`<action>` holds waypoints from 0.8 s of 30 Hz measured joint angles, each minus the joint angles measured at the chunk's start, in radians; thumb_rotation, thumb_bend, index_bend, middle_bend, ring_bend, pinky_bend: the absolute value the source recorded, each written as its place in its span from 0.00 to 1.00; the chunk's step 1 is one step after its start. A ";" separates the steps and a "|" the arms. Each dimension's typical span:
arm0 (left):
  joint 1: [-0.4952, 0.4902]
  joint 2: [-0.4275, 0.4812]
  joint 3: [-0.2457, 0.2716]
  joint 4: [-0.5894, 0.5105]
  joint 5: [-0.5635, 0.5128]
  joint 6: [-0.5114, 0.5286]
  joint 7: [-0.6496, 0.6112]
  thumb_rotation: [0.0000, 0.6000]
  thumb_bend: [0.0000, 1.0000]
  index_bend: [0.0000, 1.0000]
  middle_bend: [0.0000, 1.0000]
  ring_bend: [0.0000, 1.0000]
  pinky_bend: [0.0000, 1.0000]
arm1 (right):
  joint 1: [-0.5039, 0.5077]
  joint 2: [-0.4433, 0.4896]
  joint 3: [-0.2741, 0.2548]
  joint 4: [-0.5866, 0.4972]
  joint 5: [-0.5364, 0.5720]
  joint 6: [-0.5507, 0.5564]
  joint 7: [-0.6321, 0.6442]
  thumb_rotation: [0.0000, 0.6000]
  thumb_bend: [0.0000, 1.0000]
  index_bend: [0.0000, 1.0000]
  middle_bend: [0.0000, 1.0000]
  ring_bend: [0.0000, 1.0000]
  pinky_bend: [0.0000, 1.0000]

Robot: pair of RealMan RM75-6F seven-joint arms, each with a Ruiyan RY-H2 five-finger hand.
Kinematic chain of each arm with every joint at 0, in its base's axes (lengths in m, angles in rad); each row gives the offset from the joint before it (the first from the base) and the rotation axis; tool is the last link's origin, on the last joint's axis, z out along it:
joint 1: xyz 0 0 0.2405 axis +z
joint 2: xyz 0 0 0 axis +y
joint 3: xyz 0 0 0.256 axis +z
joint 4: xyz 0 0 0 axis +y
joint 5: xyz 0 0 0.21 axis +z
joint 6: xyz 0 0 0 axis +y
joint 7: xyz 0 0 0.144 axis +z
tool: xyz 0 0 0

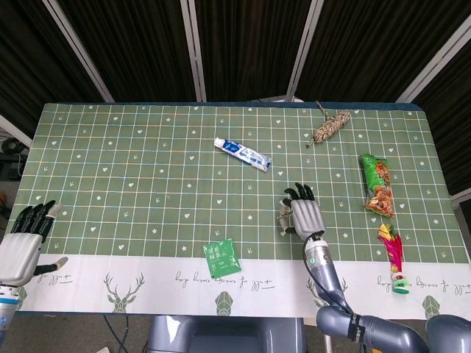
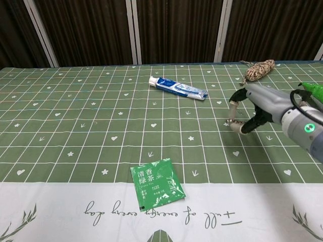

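Right hand hovers with a small cord in its grip over the middle of the green checked tablecloth, fingers curled down. Looks like it's carrying the cord; the blue-and-white toothpaste tube lies nearest, toward the far edge, forward and left of the hand

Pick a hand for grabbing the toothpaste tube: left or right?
Right, probably. The right hand hovers mid-table holding a small cord, just near of the toothpaste tube. The left hand sits at the table's far left edge, much farther away.
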 measured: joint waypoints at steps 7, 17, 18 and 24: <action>0.001 -0.002 -0.002 -0.002 -0.005 0.002 0.008 1.00 0.05 0.00 0.00 0.00 0.00 | 0.020 0.031 0.140 -0.085 0.191 0.021 0.020 1.00 0.33 0.62 0.18 0.00 0.01; 0.002 -0.013 0.000 0.011 0.015 0.016 0.028 1.00 0.05 0.00 0.00 0.00 0.00 | 0.077 0.035 0.298 -0.066 0.510 0.031 0.054 1.00 0.33 0.62 0.19 0.00 0.01; 0.002 -0.016 0.000 0.013 0.015 0.017 0.029 1.00 0.05 0.00 0.00 0.00 0.00 | 0.087 0.032 0.313 -0.049 0.535 0.032 0.062 1.00 0.33 0.62 0.19 0.00 0.01; 0.003 -0.017 0.000 0.012 0.014 0.017 0.031 1.00 0.05 0.00 0.00 0.00 0.00 | 0.133 0.001 0.334 0.019 0.566 0.037 0.114 1.00 0.34 0.62 0.19 0.00 0.01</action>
